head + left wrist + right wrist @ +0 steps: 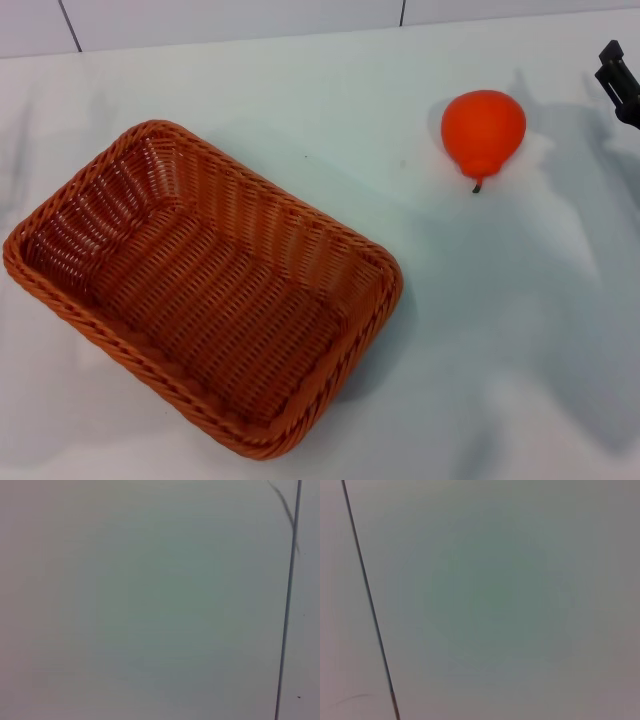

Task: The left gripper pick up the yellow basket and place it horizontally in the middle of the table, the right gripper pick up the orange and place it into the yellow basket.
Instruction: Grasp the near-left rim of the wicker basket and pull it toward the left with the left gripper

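The basket (205, 290), a large orange-brown woven wicker one, sits empty on the white table (500, 330) at the left and middle of the head view, turned at a slant. The orange (483, 130) lies on the table at the back right, stem end toward me, well apart from the basket. A black part of my right gripper (620, 82) shows at the far right edge, to the right of the orange and clear of it. My left gripper is out of view. Both wrist views show only plain white surface.
A wall with dark seams (70, 25) runs behind the table's far edge. A thin dark seam line crosses the left wrist view (290, 595) and the right wrist view (367, 595). White tabletop lies between the basket and the orange.
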`<state>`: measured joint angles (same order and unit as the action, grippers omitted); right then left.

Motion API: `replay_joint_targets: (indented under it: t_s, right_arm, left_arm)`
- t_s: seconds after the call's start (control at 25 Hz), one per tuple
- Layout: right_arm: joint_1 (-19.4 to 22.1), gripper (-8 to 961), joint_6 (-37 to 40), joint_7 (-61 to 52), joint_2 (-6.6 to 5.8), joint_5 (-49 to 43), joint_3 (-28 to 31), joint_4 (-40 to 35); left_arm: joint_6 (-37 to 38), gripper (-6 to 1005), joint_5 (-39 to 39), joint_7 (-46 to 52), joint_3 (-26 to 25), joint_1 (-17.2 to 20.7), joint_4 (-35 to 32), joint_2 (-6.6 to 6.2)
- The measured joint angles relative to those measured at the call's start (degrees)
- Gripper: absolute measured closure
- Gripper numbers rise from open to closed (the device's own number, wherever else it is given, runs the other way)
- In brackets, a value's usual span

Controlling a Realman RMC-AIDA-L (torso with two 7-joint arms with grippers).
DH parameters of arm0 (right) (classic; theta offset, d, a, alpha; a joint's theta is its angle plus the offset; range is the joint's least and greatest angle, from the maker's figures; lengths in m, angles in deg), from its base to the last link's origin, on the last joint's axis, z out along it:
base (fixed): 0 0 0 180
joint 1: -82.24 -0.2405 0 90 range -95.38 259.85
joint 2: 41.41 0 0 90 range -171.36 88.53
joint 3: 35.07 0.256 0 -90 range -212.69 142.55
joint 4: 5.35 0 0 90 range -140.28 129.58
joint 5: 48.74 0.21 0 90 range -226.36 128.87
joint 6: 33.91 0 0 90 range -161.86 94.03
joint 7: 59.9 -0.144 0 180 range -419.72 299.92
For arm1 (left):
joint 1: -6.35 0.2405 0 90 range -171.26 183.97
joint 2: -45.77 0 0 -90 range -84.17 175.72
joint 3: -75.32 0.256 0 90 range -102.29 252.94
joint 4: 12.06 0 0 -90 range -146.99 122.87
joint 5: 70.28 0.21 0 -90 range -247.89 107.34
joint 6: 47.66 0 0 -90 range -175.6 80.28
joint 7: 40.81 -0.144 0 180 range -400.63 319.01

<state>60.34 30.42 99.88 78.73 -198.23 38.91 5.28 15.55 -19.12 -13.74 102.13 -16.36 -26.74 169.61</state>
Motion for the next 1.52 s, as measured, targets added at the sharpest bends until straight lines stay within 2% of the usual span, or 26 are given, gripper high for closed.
replay_joint_targets:
  t_s: [0.44, 0.6, 0.64, 0.76, 0.92, 1.0, 1.04, 1.12, 1.2, 1.28, 1.44, 1.52]
  right_arm:
    - [0.1, 7, 0.5, 0.0, 0.00, 0.0, -0.1, 0.0]
    - [0.1, 7, 0.5, 0.0, 0.00, 0.0, -0.1, 0.0]
    - [0.1, 7, 0.5, 0.0, 0.00, 0.0, -0.2, 0.0]
    - [0.1, 7, 0.5, 0.0, 0.00, 0.0, -0.7, 0.0]
    - [0.1, 7, 0.6, -0.1, 0.00, 0.0, -1.0, 0.1]
    - [0.1, 7, 0.8, -0.1, 0.00, 0.0, -1.4, 0.2]
    - [0.1, 8, 1.0, -0.1, 0.00, 0.0, -1.7, 0.2]
    - [0.1, 8, 1.1, -0.2, 0.00, 0.0, -2.1, 0.2]
    - [0.1, 8, 1.1, -0.4, 0.00, 0.0, -2.4, 0.3]
    - [0.1, 8, 1.2, -0.6, -0.01, 0.0, -2.4, 0.4]
    - [0.2, 8, 1.3, -0.6, -0.07, 0.0, -2.5, 0.6]
    - [0.4, 8, 1.3, -0.6, -0.08, 0.0, -2.6, 0.6]
  left_arm:
    - [-0.1, 96, 0.2, 0.5, 0.0, -0.1, 0.0, -0.11]
    - [-0.3, 96, 0.5, 6.8, 1.4, -0.4, -1.2, -0.60]
    - [-0.4, 96, 0.5, 18.6, 5.2, -0.3, -4.0, -1.80]
    - [0.3, 96, 0.6, 32.7, 11.2, -0.3, -6.7, -4.25]
    - [2.5, 98, 2.8, 52.2, 23.3, -1.0, -10.6, -10.05]
    - [4.1, 101, 8.0, 59.1, 26.1, -2.2, -12.8, -12.51]
    - [5.4, 102, 12.7, 63.3, 26.7, -3.3, -14.3, -13.94]
    - [7.9, 104, 22.6, 69.8, 26.7, -5.4, -16.4, -15.83]
    - [9.8, 107, 31.2, 74.6, 26.6, -7.3, -18.7, -17.11]
    - [11.3, 109, 39.9, 79.1, 26.6, -8.7, -21.9, -17.80]
    - [13.5, 114, 56.6, 85.4, 26.7, -10.6, -28.3, -17.91]
    - [15.7, 116, 61.9, 86.5, 26.6, -11.4, -29.9, -17.90]
